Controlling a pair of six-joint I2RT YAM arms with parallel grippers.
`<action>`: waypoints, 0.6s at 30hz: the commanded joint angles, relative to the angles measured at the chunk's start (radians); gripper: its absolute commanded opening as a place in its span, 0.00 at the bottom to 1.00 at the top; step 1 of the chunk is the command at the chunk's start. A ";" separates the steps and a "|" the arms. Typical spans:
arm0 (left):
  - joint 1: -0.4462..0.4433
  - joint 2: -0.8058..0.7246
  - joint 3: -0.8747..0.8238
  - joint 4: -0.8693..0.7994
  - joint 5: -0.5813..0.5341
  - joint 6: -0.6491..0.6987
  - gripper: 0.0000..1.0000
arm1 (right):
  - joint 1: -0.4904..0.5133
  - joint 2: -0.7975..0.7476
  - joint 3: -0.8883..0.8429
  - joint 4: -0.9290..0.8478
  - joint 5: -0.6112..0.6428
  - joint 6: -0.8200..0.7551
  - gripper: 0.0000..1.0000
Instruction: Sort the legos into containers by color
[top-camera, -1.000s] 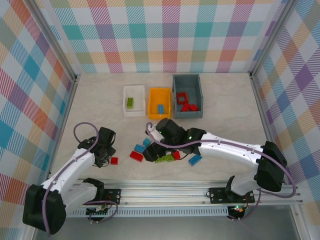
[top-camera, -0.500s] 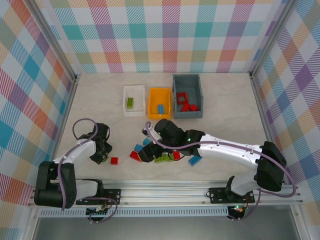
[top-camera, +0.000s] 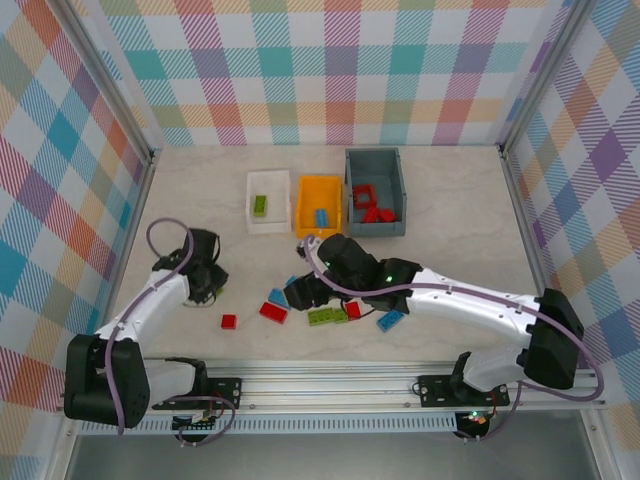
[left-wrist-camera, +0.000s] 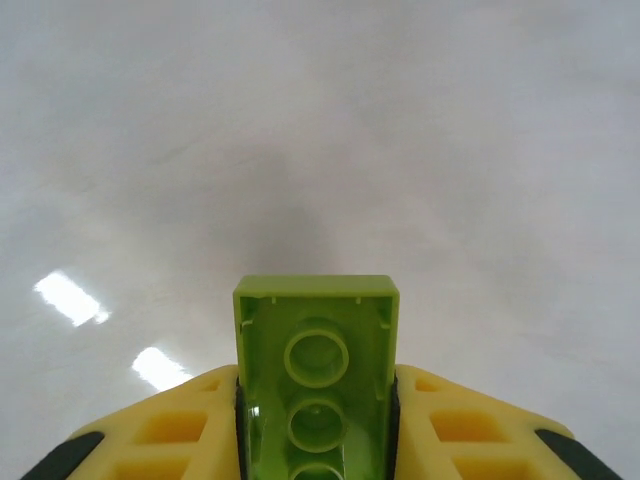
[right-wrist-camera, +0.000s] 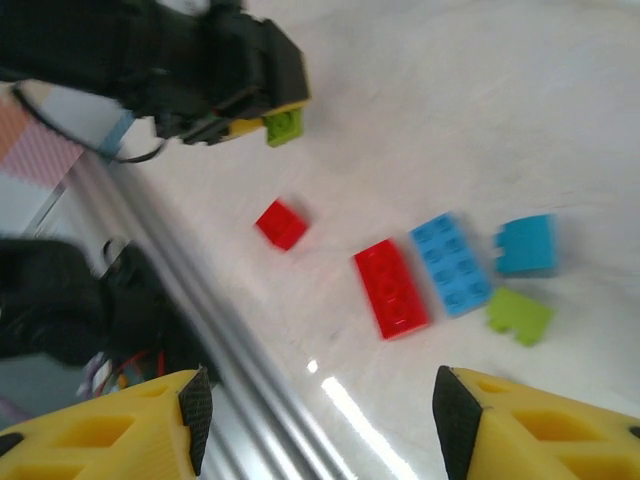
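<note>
My left gripper (left-wrist-camera: 316, 425) is shut on a lime green lego (left-wrist-camera: 316, 350), held underside up above bare table. From above, the left gripper (top-camera: 207, 285) sits at the left of the table, a little beyond a small red lego (top-camera: 229, 321). My right gripper (right-wrist-camera: 325, 415) is open with nothing between its fingers. It hovers (top-camera: 300, 293) over the loose pile: a red brick (right-wrist-camera: 391, 288), a blue plate (right-wrist-camera: 452, 262), a cyan brick (right-wrist-camera: 525, 245) and a green piece (right-wrist-camera: 520, 315). The white container (top-camera: 252, 200), orange container (top-camera: 300, 208) and grey container (top-camera: 375, 158) stand behind.
The white bin holds a green brick (top-camera: 260, 205), the orange a blue one (top-camera: 320, 217), the grey several red pieces (top-camera: 375, 208). More legos lie under the right arm: green (top-camera: 328, 315), red (top-camera: 353, 310), blue (top-camera: 390, 320). A metal rail (top-camera: 330, 385) runs along the near edge.
My left gripper has closed on the lime green brick and drawn away from the small red one. My right gripper shifted slightly back over the pile, its jaws a little narrower.
</note>
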 joint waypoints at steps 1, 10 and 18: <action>-0.076 0.068 0.184 0.006 0.024 0.083 0.28 | -0.038 -0.037 -0.009 0.019 0.202 0.064 0.60; -0.138 0.498 0.629 0.040 0.090 0.261 0.23 | -0.125 0.053 0.098 0.093 0.241 0.104 0.58; -0.140 0.860 1.012 -0.067 0.094 0.371 0.25 | -0.152 0.081 0.130 0.068 0.211 0.129 0.58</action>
